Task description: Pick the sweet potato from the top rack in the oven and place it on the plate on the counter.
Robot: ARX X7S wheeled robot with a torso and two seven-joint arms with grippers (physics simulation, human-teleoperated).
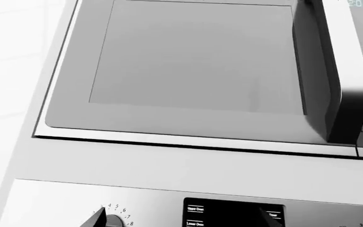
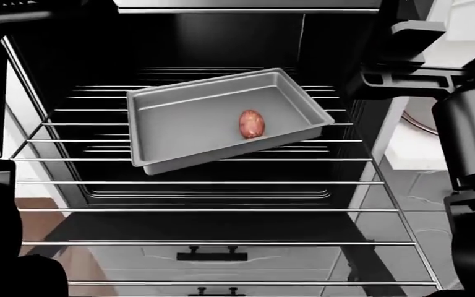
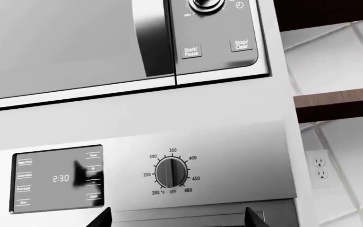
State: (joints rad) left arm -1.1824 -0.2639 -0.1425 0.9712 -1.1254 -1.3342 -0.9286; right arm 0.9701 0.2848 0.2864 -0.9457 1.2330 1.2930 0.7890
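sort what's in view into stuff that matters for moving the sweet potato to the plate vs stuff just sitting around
Belongs to the job:
- sweet potato
- oven
- top rack pulled out, carrying the tray

Just there:
- baking tray holding the potato
- microwave
- temperature dial
- wall socket

The plate is not clearly visible.

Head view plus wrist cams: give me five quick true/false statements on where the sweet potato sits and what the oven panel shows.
1. The sweet potato lies inside the baking tray. True.
2. The tray sits square to the wire rack. False: it is rotated at an angle to the bars.
3. A gripper is holding the sweet potato. False: nothing touches it.
4. The oven display reads 2:30. True.
5. The temperature dial has marks only up to 300. False: marks run past 300, through 350, 400 and 450.
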